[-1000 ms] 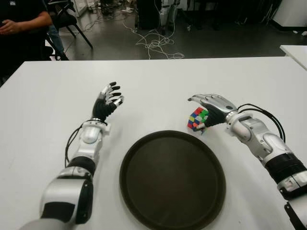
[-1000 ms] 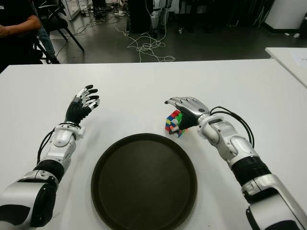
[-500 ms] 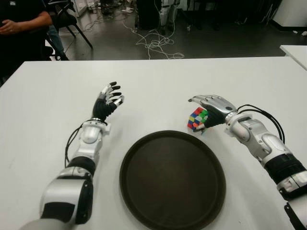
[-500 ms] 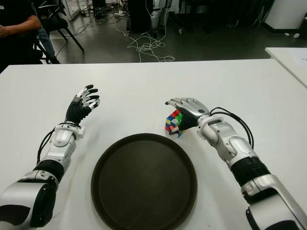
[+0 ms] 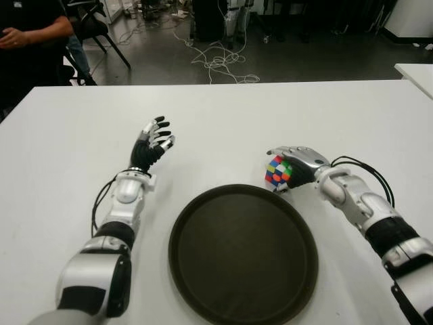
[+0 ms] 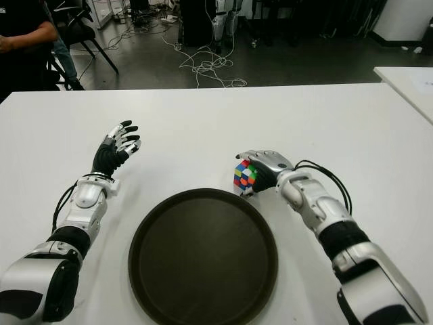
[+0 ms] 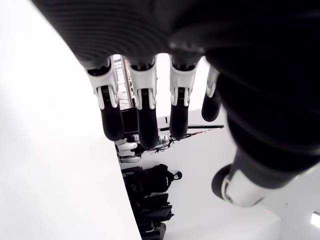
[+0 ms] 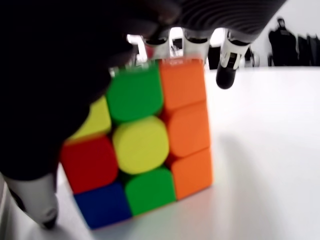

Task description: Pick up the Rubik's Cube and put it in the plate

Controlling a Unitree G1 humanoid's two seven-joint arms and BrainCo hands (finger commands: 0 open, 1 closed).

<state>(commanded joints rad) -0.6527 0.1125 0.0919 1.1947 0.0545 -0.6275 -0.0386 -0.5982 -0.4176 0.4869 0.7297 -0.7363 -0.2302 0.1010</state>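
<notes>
A big dark round plate (image 5: 243,254) sits closest, low on the white table (image 5: 284,108). Nothing is in it.

Just past its rim, at about 1 o'clock from the plate's middle, is the cube (image 5: 277,170). It sits on the table right beside the plate, not inside it. The right hand (image 5: 295,166) is open around the cube, with its fingers (image 8: 227,67) nearly straight along the far side and the thumb at the side. The right wrist view shows green, yellow, orange, red and blue squares close up, with the cube's bottom edge at the table.

The left hand (image 5: 150,145) is at about 10 o'clock from the plate, well apart from it. Its fingers (image 7: 145,117) are spread a little and point forward and to the right, and they hold nothing.

The table between the hands and the plate is bare, so nothing blocks the short way from cube to plate.

Far off, past the table at 12 o'clock, white cables (image 5: 220,64) lie on a dark floor. A person (image 5: 30,40) in black sits at 10 o'clock by a chair (image 5: 101,30).
</notes>
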